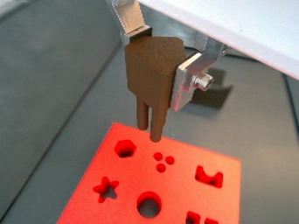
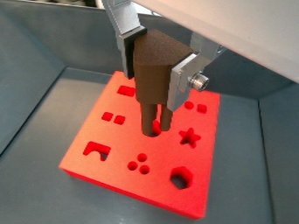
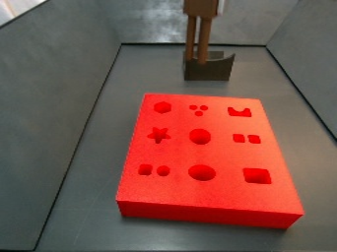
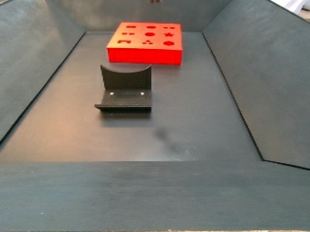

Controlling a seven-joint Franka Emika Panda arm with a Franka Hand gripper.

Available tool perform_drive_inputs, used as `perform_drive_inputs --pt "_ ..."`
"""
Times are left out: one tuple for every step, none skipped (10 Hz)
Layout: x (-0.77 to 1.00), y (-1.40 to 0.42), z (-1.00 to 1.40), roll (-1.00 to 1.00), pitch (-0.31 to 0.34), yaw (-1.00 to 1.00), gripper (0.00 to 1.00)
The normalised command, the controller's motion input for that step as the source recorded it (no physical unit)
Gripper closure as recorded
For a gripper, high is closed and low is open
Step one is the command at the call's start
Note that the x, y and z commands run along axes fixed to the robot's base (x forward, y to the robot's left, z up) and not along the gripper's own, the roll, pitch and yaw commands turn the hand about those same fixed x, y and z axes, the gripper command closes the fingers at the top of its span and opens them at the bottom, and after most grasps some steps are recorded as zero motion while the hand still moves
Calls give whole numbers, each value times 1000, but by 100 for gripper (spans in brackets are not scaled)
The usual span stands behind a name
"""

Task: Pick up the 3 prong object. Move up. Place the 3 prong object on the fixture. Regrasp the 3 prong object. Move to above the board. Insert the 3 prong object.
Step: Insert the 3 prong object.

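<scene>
My gripper (image 1: 162, 63) is shut on the 3 prong object (image 1: 149, 83), a brown piece with its prongs pointing down, and holds it in the air above the red board (image 1: 176, 197). Both wrist views show the silver fingers (image 2: 184, 80) clamping its sides. In a wrist view the prongs hang over the board (image 2: 117, 153) near its middle, not touching it. The three-dot recess (image 1: 163, 159) lies just beyond the prong tips. In a side view the object (image 3: 199, 34) hangs from the gripper (image 3: 200, 8) above the board's far edge (image 3: 198, 98).
The dark fixture (image 3: 208, 68) stands on the floor just behind the board, and it also shows in the other side view (image 4: 125, 87) in front of the board (image 4: 148, 43). Sloping grey walls (image 3: 66, 69) enclose the floor on all sides.
</scene>
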Motion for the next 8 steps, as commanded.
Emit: perform_drive_inputs --pt "486 74 -557 40 0 -617 100" --pt "291 46 -594 39 0 -471 100" --pt "126 3 -631 49 0 -400 100" --pt "100 20 -560 7 0 -374 100" --pt "37 31 -554 10 0 -409 100" --pt "0 117 -543 0 0 -557 100" --pt "20 151 -449 0 0 -831 100" --pt "57 54 -420 0 0 -949 100"
